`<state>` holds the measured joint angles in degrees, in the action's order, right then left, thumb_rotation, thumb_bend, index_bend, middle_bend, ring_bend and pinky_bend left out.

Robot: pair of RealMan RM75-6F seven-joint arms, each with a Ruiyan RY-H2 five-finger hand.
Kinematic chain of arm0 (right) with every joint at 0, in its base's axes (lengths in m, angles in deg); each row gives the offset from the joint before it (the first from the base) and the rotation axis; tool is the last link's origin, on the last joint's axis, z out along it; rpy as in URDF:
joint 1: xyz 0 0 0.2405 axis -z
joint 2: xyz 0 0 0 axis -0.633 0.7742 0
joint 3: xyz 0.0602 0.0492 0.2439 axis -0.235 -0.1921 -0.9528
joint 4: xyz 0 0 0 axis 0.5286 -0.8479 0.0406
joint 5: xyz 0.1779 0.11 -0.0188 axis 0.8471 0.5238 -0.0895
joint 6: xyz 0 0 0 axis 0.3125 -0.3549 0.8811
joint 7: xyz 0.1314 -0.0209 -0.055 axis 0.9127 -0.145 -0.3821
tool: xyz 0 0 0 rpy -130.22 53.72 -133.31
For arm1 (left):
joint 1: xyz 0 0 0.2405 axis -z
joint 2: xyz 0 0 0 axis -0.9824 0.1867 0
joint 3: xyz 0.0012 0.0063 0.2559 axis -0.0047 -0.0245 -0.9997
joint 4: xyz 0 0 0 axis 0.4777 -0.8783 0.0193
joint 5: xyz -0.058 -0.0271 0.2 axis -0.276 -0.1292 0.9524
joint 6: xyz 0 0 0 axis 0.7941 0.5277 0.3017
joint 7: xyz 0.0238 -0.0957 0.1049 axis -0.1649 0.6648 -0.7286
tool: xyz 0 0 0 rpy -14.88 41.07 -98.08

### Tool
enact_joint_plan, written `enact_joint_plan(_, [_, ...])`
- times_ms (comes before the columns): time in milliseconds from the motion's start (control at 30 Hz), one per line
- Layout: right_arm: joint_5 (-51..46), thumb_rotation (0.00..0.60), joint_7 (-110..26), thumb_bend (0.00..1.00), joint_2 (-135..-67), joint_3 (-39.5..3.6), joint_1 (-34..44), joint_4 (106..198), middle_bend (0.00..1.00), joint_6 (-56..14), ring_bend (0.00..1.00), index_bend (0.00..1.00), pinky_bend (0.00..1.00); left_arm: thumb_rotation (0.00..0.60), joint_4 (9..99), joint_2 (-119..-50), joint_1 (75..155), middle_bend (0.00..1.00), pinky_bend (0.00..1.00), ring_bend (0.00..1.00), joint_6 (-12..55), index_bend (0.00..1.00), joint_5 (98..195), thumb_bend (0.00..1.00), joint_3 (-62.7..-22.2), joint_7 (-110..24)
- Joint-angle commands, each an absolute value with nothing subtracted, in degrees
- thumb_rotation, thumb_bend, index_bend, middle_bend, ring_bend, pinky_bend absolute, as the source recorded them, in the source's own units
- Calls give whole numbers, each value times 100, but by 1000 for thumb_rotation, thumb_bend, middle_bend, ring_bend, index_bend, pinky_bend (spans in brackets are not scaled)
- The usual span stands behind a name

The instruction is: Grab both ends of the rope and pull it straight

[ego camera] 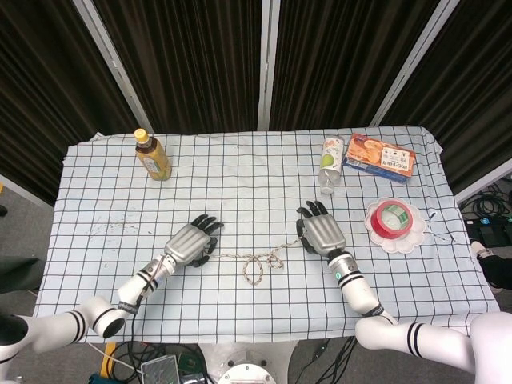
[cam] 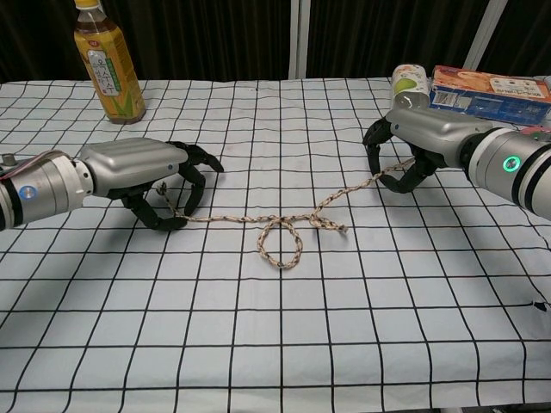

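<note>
A beige braided rope (ego camera: pixel 254 264) (cam: pixel 281 242) lies on the checked cloth with a loop in its middle. My left hand (ego camera: pixel 192 242) (cam: pixel 138 165) cups its left end, thumb low on the cloth and fingers (cam: pixel 195 182) curled over the strand. Whether they pinch it cannot be made out. My right hand (ego camera: pixel 322 232) (cam: pixel 419 136) grips the right end, and the rope rises off the cloth into its curled fingers.
A tea bottle (ego camera: pixel 152 156) (cam: pixel 106 60) stands at the far left. A small bottle (ego camera: pixel 330 160) (cam: pixel 409 79) and an orange box (ego camera: pixel 380 156) (cam: pixel 486 90) sit at the far right. A white plate (ego camera: pixel 416 238) holding red tape (ego camera: pixel 394 218) lies right of my right hand.
</note>
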<state>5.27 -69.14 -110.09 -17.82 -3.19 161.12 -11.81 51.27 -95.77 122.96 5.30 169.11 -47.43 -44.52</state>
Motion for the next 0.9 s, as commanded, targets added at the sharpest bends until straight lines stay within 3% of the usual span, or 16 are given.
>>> enact_joint_plan(33, [530,600,-6910,437,-11017,-1772,-317,16113,167,-1184,0,612,0,600,5116,-9589,12304,88,0,0,527,556,16902,334,-4754,-4454])
enact_joint_plan(467, [549,600,-6882,438,-11023,-1760,-336,16079,167,-1166,0,613,0,600,5039,-9632,12336,88,0,0,491,531,16830,345,-4802,-4456])
enact_joint_plan(900, [545,600,-6796,437,-10932,-1773,-299,16111,167,-1198,0,613,0,600,4971,-9678,12293,119,0,0,698,611,16810,429,-4765,-4393])
